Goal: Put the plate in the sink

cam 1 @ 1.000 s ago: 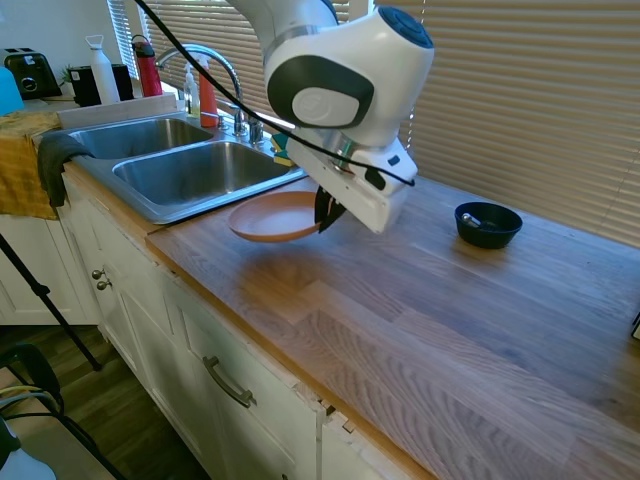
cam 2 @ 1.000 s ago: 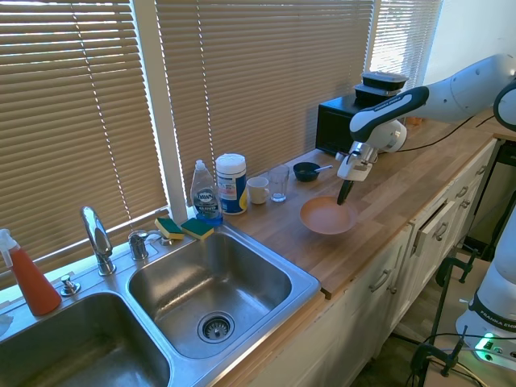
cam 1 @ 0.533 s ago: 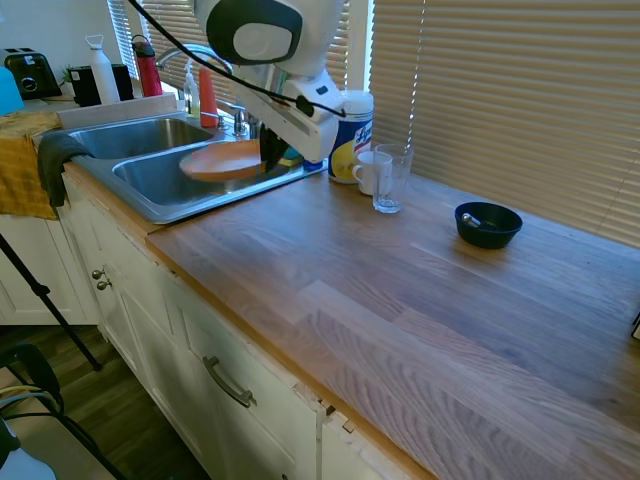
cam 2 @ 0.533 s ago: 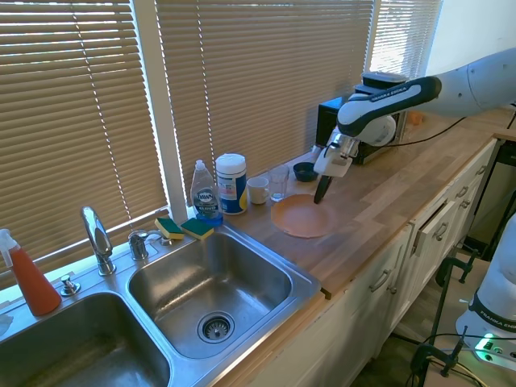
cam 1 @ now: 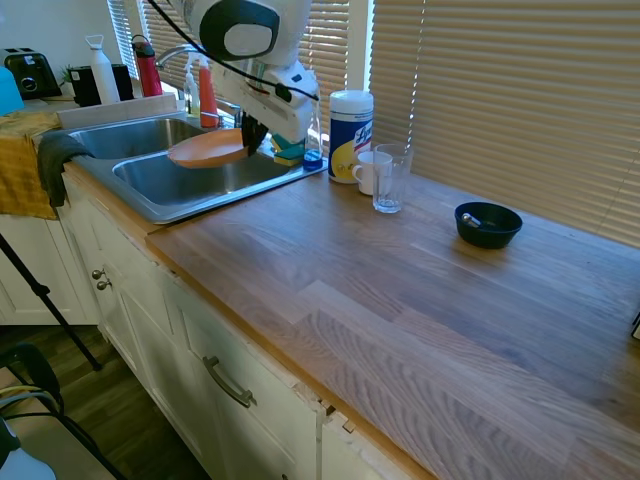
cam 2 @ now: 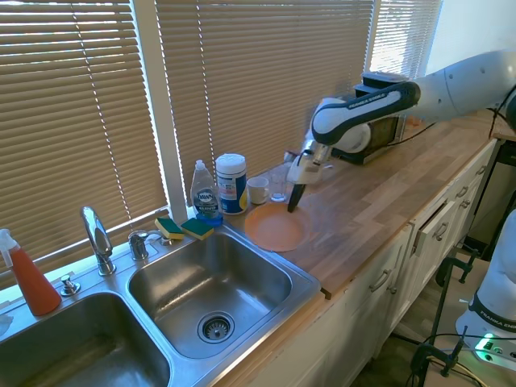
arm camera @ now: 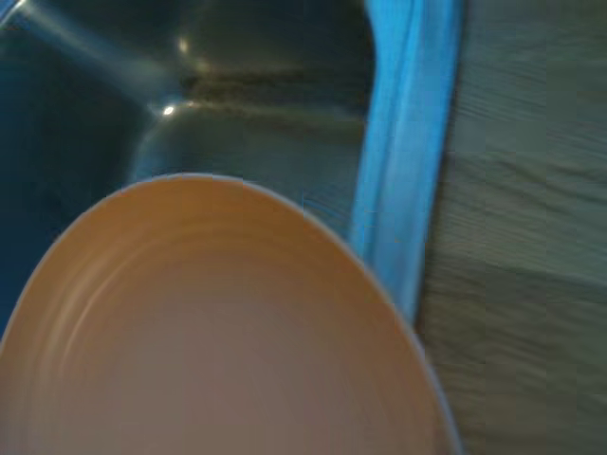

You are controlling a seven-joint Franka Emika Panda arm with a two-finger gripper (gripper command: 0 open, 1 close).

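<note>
First exterior view, left to right. At upper left, the stainless-steel double-basin sink (cam 1: pixel 190 170) is set into the wooden countertop (cam 1: pixel 400 300), with a curved chrome faucet (cam 1: pixel 200 55) and an orange-red spray bottle (cam 1: pixel 207 95) behind it. The round peach-orange plate (cam 1: pixel 207 148) hangs roughly level over the nearer basin, clear of the basin floor. The arm's dark two-finger gripper (cam 1: pixel 250 137) is closed on the plate's right-hand rim. Just right of the gripper, green-and-yellow sponges (cam 1: pixel 288 150) sit on the sink ledge. Further right stand a white wipes canister (cam 1: pixel 350 135), a white mug (cam 1: pixel 370 172) and a clear drinking glass (cam 1: pixel 388 180), close together. At centre right a small dark blue bowl (cam 1: pixel 488 224) rests on the counter, well apart from the rest.

Second exterior view. The plate (cam 2: pixel 276 226) appears at frame centre, over the basin's right-hand rim and the adjoining counter edge, held by the gripper (cam 2: pixel 293 200) at its upper right rim.

Wrist view. The plate (arm camera: pixel 218 332) fills the lower left; the basin (arm camera: pixel 256 123) lies beyond it, its steel rim and wood grain at right.
</note>
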